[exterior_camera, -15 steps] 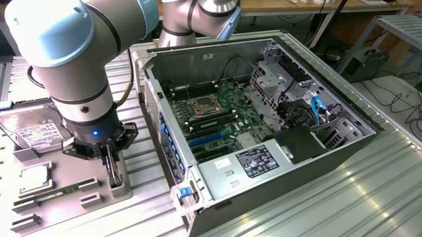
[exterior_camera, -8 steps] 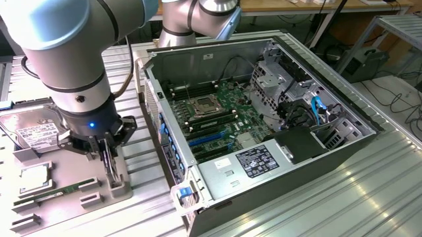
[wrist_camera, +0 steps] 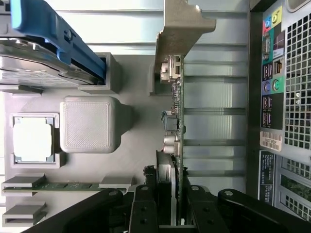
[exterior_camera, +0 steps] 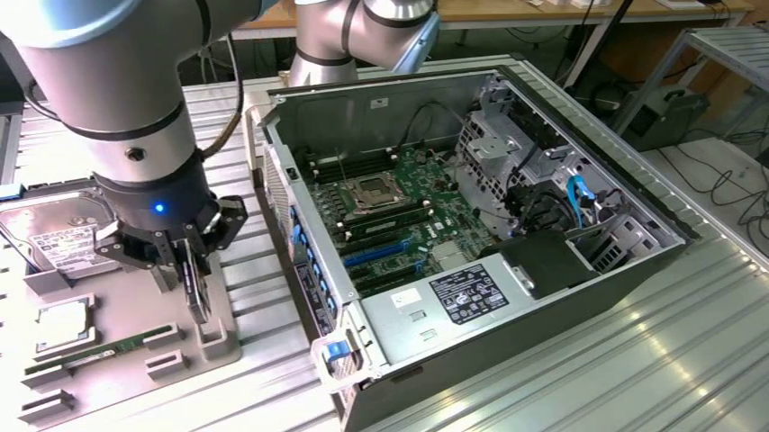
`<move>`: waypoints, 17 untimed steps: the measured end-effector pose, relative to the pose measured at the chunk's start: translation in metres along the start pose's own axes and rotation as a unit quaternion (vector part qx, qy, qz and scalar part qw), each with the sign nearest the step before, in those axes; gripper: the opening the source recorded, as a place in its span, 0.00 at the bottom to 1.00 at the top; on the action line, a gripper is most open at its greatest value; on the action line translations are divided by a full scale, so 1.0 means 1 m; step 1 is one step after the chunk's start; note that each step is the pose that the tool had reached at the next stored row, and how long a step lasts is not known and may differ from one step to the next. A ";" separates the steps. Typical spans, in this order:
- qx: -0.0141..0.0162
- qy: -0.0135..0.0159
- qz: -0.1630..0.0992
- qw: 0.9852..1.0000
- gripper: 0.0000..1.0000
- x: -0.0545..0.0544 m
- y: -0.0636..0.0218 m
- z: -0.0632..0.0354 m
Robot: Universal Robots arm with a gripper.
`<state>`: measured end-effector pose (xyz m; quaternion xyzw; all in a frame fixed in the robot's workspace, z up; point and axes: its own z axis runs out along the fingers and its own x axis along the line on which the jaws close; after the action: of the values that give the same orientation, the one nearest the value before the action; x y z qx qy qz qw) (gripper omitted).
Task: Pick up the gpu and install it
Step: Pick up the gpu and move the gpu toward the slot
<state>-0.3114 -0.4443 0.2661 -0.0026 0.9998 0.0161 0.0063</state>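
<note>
The gpu hangs on edge above the grey fixture, on the exterior view's left beside the open computer case. My gripper is straight over it. In the wrist view the gpu shows edge-on, with its pale metal bracket at the far end. My gripper has one black finger pressed against each face of the card, shut on it. The card's lower edge is clear of the fixture.
On the fixture lie a silver hard drive, a processor chip and a green memory stick. The case lies on its side, with the motherboard and its blue slots exposed. The case's rear ports are close by.
</note>
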 end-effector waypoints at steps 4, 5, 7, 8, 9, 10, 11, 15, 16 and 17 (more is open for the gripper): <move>0.000 0.000 0.000 1.000 0.28 0.000 0.0004 -0.0111; 0.000 0.000 0.000 1.000 0.28 0.000 0.0005 -0.0140; 0.000 0.000 0.000 1.000 0.28 0.000 0.0007 -0.0209; 0.000 0.000 0.000 1.000 0.28 0.000 0.0008 -0.0233; 0.000 0.000 0.000 1.000 0.28 0.000 0.0009 -0.0261; 0.000 0.000 0.000 1.000 0.28 0.000 0.0010 -0.0292; 0.000 0.000 0.000 1.000 0.28 0.000 0.0010 -0.0317; 0.000 0.000 0.000 1.000 0.28 -0.001 0.0014 -0.0433; 0.000 0.000 0.000 1.000 0.28 -0.001 0.0015 -0.0464; 0.000 0.000 0.000 1.000 0.28 -0.001 0.0016 -0.0491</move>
<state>-0.3112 -0.4442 0.3152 -0.0027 0.9998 0.0162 0.0063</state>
